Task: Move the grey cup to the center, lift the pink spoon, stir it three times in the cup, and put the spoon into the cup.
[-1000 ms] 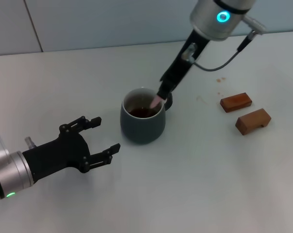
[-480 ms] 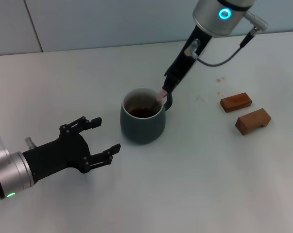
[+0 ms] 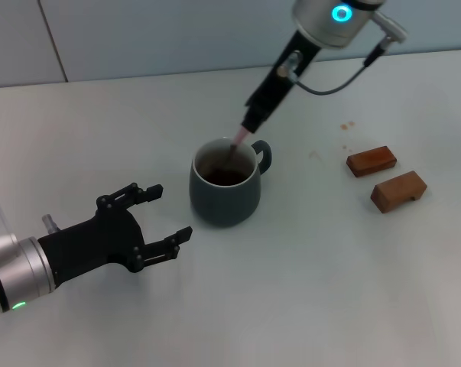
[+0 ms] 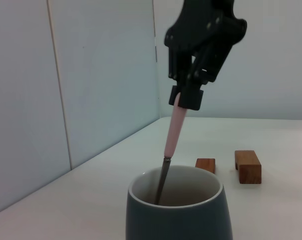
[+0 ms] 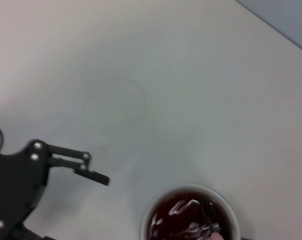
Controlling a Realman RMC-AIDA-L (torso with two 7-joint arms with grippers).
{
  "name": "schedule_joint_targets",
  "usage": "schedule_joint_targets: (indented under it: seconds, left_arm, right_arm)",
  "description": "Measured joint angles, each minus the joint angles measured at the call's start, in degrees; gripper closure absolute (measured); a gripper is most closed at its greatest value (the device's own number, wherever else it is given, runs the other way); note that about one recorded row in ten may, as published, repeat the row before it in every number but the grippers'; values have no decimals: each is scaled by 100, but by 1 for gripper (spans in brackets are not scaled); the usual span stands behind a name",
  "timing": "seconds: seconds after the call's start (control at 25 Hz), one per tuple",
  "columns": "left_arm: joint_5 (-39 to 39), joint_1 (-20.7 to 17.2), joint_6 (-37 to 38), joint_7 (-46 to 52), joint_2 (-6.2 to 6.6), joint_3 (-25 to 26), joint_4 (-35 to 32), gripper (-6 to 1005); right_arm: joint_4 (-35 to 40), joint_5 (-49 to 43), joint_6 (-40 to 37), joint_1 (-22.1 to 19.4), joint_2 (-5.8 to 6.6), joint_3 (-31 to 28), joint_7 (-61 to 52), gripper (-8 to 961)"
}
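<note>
The grey cup [image 3: 224, 191] stands near the middle of the table with dark brown liquid inside; it also shows in the left wrist view [image 4: 177, 210] and the right wrist view [image 5: 190, 219]. My right gripper [image 3: 253, 122] is above the cup's far rim, shut on the pink spoon [image 3: 236, 145]. The spoon's pink handle [image 4: 175, 127] slants down and its metal end dips into the liquid. My left gripper [image 3: 163, 215] is open and empty just above the table, left of the cup and apart from it.
Two brown wooden blocks [image 3: 371, 160] [image 3: 398, 190] lie to the right of the cup. A wall runs along the table's far edge.
My right gripper has moved left over the cup, carrying the spoon from the rim by the handle toward the cup's middle. The left arm has barely moved.
</note>
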State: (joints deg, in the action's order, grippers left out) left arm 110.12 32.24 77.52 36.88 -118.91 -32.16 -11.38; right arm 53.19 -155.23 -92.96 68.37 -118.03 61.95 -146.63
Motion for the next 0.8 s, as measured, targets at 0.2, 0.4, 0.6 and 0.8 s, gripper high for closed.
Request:
schedule_joint_targets:
  seconds: [0.2,0.4,0.6,0.8]
  left_arm:
    - [-3,4,-2,3,0,-1,-11,174]
    - [-29,11,-17,9,-1,14,-14,174]
    - [-32,10,-18,151,0,40,-35,174]
    - [-36,10,-17,411,17,39,-118,174]
  right_arm:
    - [596,50,-150,-374,-85,15,0,805]
    - [1545,724,-154,-1130,-114,212,87,804]
    - [2770,2030,-28,-2420,-111,243,601,707]
    - [3394,3228,221,-3601,-93,212,1387,542]
